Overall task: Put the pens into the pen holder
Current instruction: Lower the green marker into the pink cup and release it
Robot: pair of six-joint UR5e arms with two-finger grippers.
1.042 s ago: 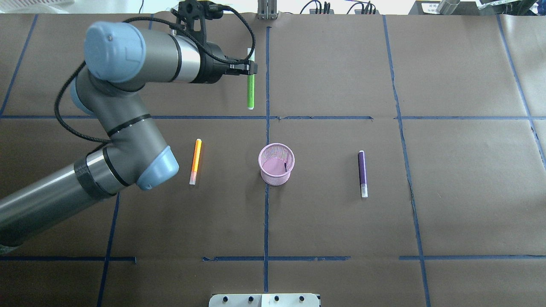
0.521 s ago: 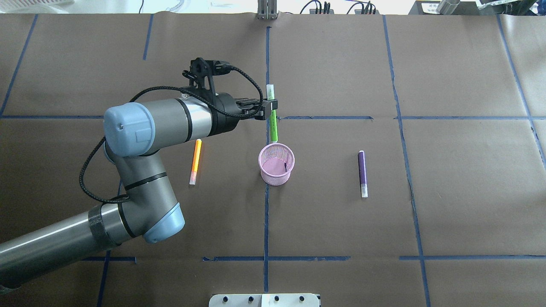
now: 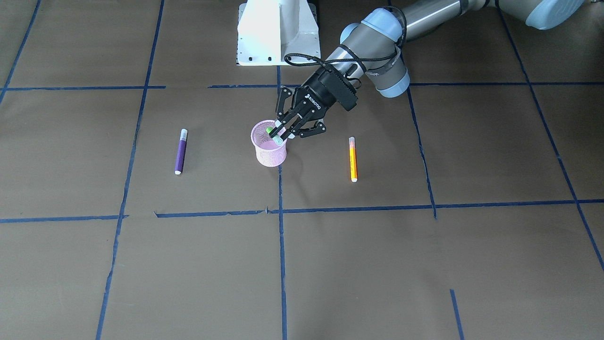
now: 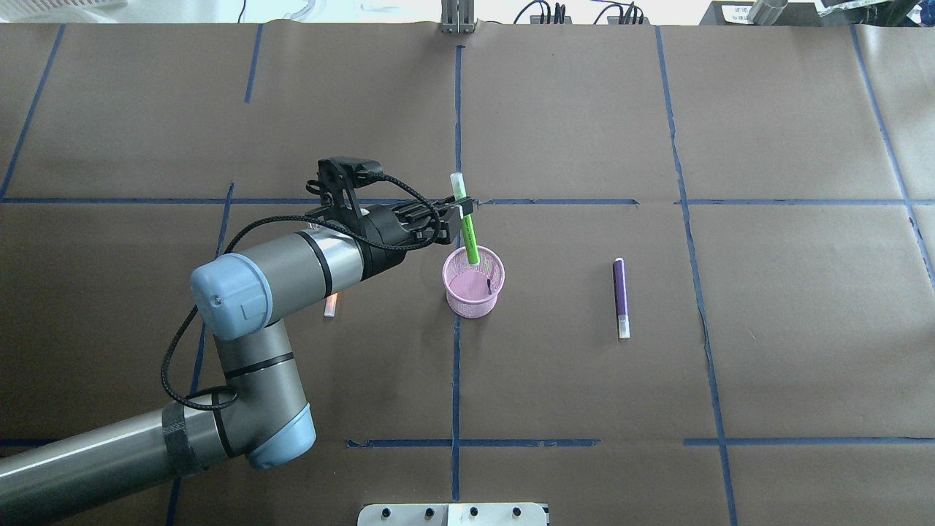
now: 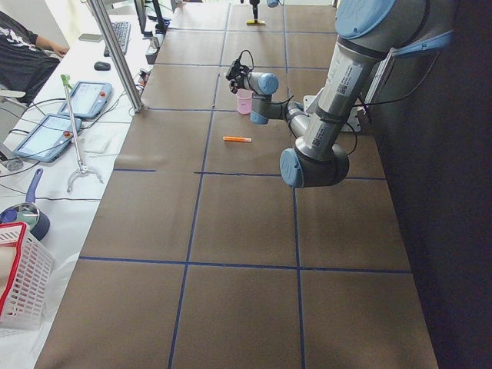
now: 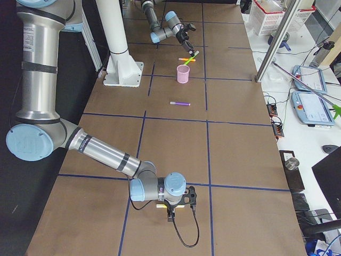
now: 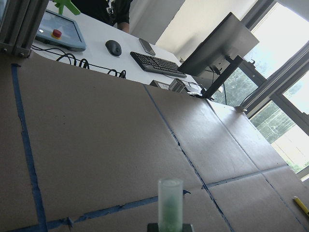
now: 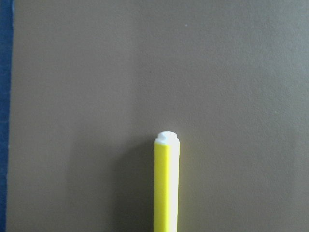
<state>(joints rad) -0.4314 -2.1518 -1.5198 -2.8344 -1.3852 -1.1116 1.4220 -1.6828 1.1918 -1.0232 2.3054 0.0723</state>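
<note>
Over the pen holder [image 4: 472,302], left claw [image 4: 463,207] clamps green pen [image 4: 470,239]; front view reveals whole orange pen [image 3: 352,159].

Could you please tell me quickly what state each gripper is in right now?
Left gripper: closed on the green pen over the pink pen holder.
Right gripper: cannot be told.

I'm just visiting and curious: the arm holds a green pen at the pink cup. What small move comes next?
Probably open the left gripper after a slight dip. The green pen hangs tilted, its lower end within the rim of the pen holder, so it should drop inside.
</note>
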